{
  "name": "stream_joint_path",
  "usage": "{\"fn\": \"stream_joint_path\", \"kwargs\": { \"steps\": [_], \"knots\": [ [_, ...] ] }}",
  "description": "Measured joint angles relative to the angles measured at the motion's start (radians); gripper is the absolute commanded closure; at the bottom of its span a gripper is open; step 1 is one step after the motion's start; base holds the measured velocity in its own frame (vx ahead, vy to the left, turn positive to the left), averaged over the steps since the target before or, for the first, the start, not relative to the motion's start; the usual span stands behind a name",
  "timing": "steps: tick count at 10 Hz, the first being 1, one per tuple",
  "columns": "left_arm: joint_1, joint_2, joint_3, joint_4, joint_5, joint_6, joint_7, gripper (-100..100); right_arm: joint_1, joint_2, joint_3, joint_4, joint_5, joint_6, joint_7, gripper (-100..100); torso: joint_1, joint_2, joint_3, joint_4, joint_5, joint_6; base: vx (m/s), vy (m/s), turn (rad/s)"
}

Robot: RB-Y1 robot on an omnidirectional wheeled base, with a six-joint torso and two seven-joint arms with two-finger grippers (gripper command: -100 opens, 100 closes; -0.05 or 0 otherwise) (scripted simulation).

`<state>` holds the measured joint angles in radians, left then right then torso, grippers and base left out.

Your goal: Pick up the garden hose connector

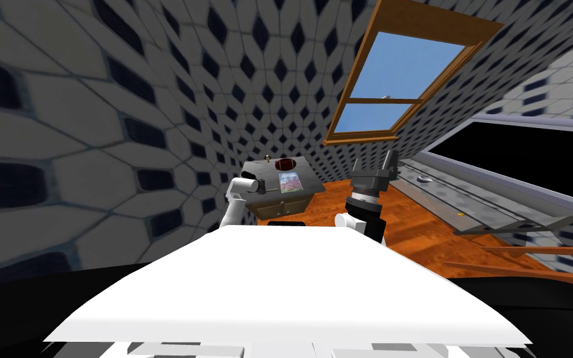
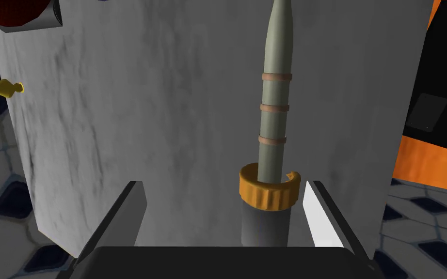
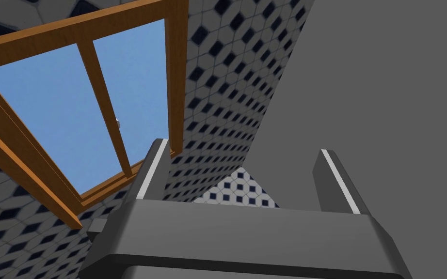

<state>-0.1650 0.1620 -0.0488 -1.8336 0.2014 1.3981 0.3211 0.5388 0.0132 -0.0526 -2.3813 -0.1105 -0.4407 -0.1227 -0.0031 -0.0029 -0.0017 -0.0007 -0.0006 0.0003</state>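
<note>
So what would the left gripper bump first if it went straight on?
Probably the hose connector, lying on the grey tabletop between the open fingers of the left gripper; depth is unclear.

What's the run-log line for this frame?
phase: pre-grasp | left hand: open, astride hose connector on grey table, not gripping | right hand: open, raised | held: nothing
</note>
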Motion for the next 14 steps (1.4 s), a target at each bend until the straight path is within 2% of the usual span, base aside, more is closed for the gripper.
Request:
{"fn": "stream_joint_path", "kwargs": {
  "steps": [3,4,7,11,12,13,14],
  "knots": [
    [-0.010,0.002,-0.011,0.030,0.009,0.081,0.017,-100,0.000,0.000,0.000,0.000,0.000,0.000,0.000,0,0.001,0.000,0.000,0.000,0.000,0.000,0.057,-0.023,-0.039],
    [-0.025,0.005,-0.011,0.060,0.016,0.101,0.021,-100,0.000,0.000,0.000,0.000,0.000,0.000,0.000,0,0.001,0.000,0.000,0.000,0.000,0.000,0.044,-0.017,-0.027],
    [-0.036,0.010,-0.019,0.081,0.024,0.167,0.035,-100,0.000,0.000,0.000,0.000,0.000,0.000,0.000,0,0.001,0.001,0.001,0.000,0.000,0.000,0.043,-0.024,-0.033],
    [-0.067,0.026,-0.029,0.131,0.041,0.272,0.057,-100,0.000,0.000,0.000,0.000,0.000,0.000,0.000,0,0.002,0.004,0.002,0.001,0.000,0.000,0.007,-0.008,0.016],
    [-0.068,0.026,-0.029,0.132,0.041,0.277,0.059,0,0.000,0.000,0.000,0.000,0.000,0.000,0.000,0,0.002,0.004,0.002,0.001,0.000,0.000,0.000,0.000,0.000],
    [-0.068,0.026,-0.029,0.132,0.041,0.276,0.058,-100,0.000,0.000,0.000,0.000,0.000,0.000,0.000,0,0.002,0.004,0.002,0.001,0.000,0.000,0.000,0.000,0.000],
    [-0.071,0.024,-0.028,0.157,0.039,0.259,0.054,-100,0.000,0.000,0.000,0.000,0.000,0.000,0.000,0,0.002,0.004,0.002,0.001,0.000,0.000,0.000,0.000,0.000]
  ]
}}
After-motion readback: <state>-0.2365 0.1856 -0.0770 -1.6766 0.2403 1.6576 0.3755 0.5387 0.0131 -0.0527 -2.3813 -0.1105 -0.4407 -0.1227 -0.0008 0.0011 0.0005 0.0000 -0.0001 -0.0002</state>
